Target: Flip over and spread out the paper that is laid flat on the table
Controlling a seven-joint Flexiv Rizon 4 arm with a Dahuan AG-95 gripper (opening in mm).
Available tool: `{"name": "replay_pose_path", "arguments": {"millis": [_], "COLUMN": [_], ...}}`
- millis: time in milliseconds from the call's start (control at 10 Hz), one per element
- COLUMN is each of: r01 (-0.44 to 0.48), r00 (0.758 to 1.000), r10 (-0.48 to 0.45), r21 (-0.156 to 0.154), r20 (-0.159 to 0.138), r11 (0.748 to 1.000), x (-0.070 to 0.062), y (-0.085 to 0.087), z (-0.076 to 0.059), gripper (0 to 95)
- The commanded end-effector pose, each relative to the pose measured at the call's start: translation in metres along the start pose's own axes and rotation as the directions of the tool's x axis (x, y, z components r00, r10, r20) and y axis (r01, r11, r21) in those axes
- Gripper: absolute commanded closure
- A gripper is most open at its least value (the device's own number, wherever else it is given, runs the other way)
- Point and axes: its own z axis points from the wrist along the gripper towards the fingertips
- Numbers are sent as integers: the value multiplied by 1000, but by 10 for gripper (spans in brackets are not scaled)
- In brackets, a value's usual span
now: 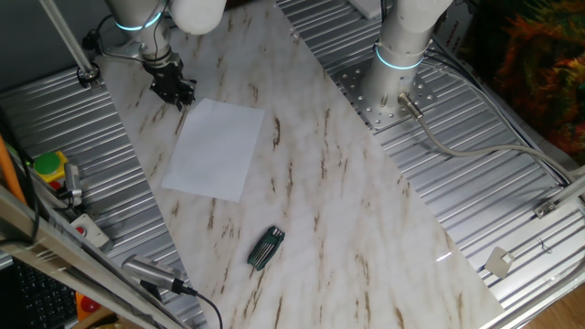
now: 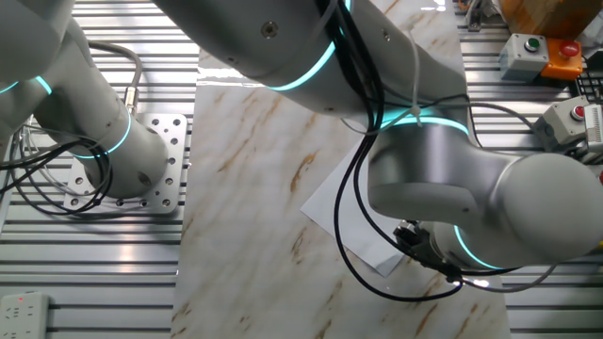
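The paper (image 1: 215, 148) is a plain white sheet lying flat on the marble-patterned table (image 1: 320, 192), toward its far left part. My gripper (image 1: 175, 94) is black and hangs at the sheet's far left corner, just off its edge. Its fingers look spread, with nothing between them. In the other fixed view, only a strip of the paper (image 2: 341, 215) shows under my arm's big grey joint (image 2: 443, 188). The gripper itself is mostly hidden there.
A small black ribbed object (image 1: 266, 248) lies on the table nearer the front, apart from the sheet. Ribbed grey metal surrounds the board. The arm's base (image 1: 393, 87) stands at the right, and button boxes (image 1: 57, 178) and cables sit at the left edge.
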Motion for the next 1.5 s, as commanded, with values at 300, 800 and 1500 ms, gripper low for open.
{"name": "replay_pose_path", "arguments": {"millis": [300, 800, 1500], "r01": [1, 10, 14], "r00": [1000, 1000, 1000], "r10": [-1, -10, -13], "r21": [-1, -10, -46], "r20": [-2, 6, 24], "r11": [1000, 1000, 999], "x": [0, 1, 2], "y": [0, 1, 2], "z": [1, 3, 5], "gripper": [760, 760, 760]}}
